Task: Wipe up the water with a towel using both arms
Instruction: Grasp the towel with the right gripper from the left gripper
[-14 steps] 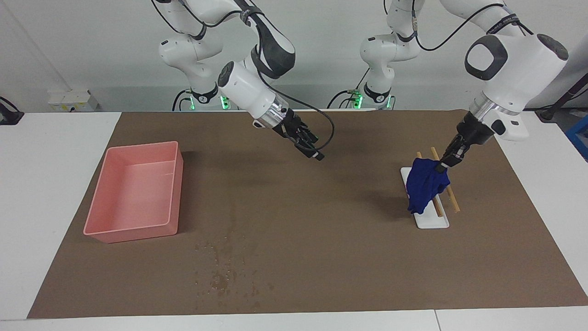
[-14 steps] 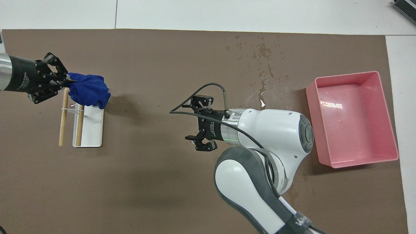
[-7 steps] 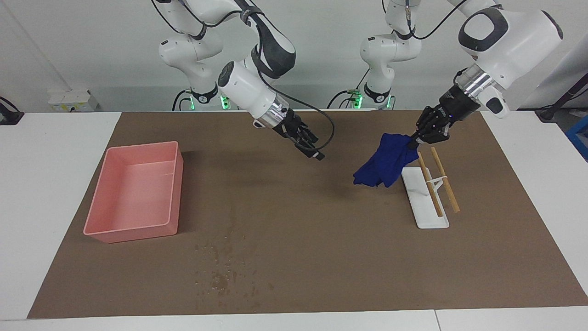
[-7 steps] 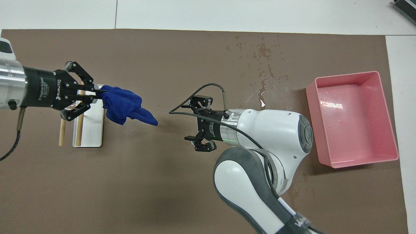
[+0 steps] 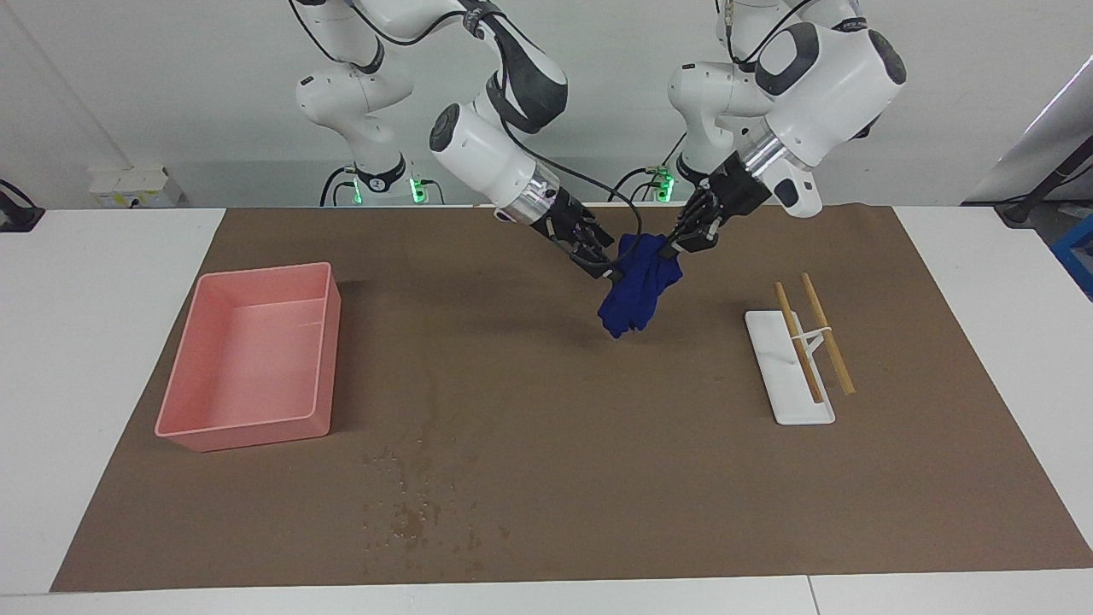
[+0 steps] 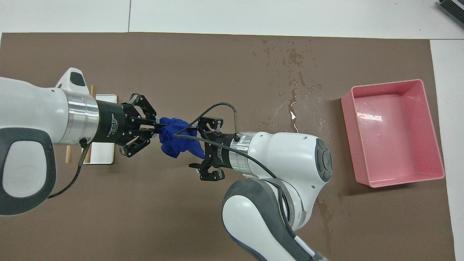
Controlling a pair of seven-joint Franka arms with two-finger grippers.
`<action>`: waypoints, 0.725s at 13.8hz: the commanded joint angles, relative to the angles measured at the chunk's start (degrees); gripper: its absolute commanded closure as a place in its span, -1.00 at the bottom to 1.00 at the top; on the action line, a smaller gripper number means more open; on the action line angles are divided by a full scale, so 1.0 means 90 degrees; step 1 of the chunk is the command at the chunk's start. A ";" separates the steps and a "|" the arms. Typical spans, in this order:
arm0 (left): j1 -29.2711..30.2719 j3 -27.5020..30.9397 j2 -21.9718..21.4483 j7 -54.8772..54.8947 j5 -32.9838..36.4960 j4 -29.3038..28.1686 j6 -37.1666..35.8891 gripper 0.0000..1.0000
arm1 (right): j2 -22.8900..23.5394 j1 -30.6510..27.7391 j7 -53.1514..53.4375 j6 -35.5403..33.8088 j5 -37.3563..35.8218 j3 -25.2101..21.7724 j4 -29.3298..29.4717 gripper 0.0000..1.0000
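Observation:
The blue towel (image 5: 636, 289) (image 6: 177, 139) hangs in the air over the middle of the brown mat, with my left gripper (image 5: 669, 253) (image 6: 158, 126) shut on its upper corner. My right gripper (image 5: 603, 265) (image 6: 204, 150) is open right against the cloth. From overhead, the towel's edge lies between its spread fingers. The water (image 5: 410, 506) (image 6: 292, 70) is a scatter of dark specks on the mat, farther from the robots than the towel and toward the right arm's end.
A pink tray (image 5: 243, 431) (image 6: 397, 181) stands at the right arm's end of the mat. A white rack (image 5: 792, 406) (image 6: 103, 158) with wooden rods (image 5: 827, 335) lies toward the left arm's end, partly under the left arm from overhead.
My left gripper has carried the towel from over the white rack to over the mat's middle. The right gripper has shifted a little toward it and now meets the cloth.

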 commanded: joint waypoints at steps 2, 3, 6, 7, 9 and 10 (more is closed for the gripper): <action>-0.0340 0.0098 -0.0522 -0.0111 -0.0158 -0.0677 0.0313 1.00 | 0.0050 0.0000 0.0091 0.0126 0.0215 0.0011 0.0096 -1.00; -0.0437 0.0098 -0.0523 -0.0208 -0.0158 -0.0667 0.0303 1.00 | 0.0050 0.0009 0.0091 0.0223 0.0215 0.0011 0.0096 -1.00; -0.0710 0.0098 -0.0523 -0.0530 -0.0158 -0.0667 0.0565 1.00 | 0.0060 0.0019 0.0052 0.0380 0.0205 0.0011 0.0087 -1.00; -0.0779 0.0098 -0.0523 -0.0628 -0.0158 -0.0658 0.0644 1.00 | 0.0079 0.0019 0.0052 0.0389 0.0205 0.0021 0.0087 -1.00; -0.0780 0.0098 -0.0523 -0.0658 -0.0158 -0.0638 0.0713 1.00 | 0.0080 0.0019 0.0032 0.0390 0.0205 0.0011 0.0087 -1.00; -0.0780 0.0098 -0.0523 -0.0658 -0.0158 -0.0638 0.0713 1.00 | 0.0080 0.0019 0.0013 0.0399 0.0205 0.0011 0.0096 -0.91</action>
